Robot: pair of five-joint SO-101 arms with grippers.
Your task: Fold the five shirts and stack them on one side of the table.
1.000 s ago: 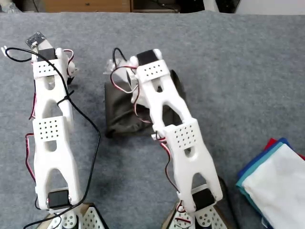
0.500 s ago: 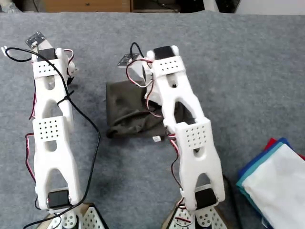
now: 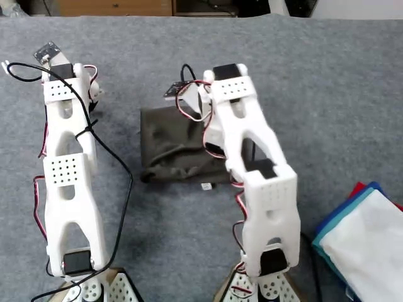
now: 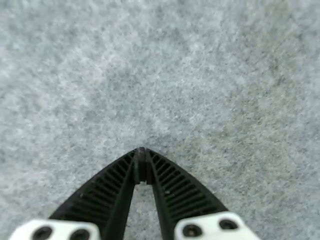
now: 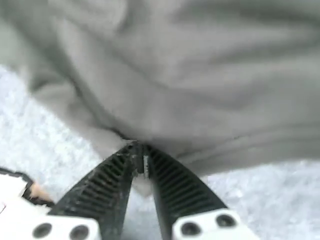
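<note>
On the grey table (image 3: 327, 94), a dark olive shirt (image 3: 167, 141) lies crumpled near the middle, partly folded, with its near edge bunched and wrinkled. Over its right half bends the right arm (image 3: 252, 157). Seen from the wrist, the right tool (image 5: 140, 160) has its black ribbed tips pressed together on the edge of the shirt's cloth, holding none of it. Well apart to the left, the left arm (image 3: 66, 157) stretches straight out along the table. The left tool (image 4: 141, 167) is pressed together with nothing between its tips, over bare grey felt. At the table's near right corner sits a stack of folded shirts (image 3: 368, 242), white on top with teal, blue and red edges showing beneath.
</note>
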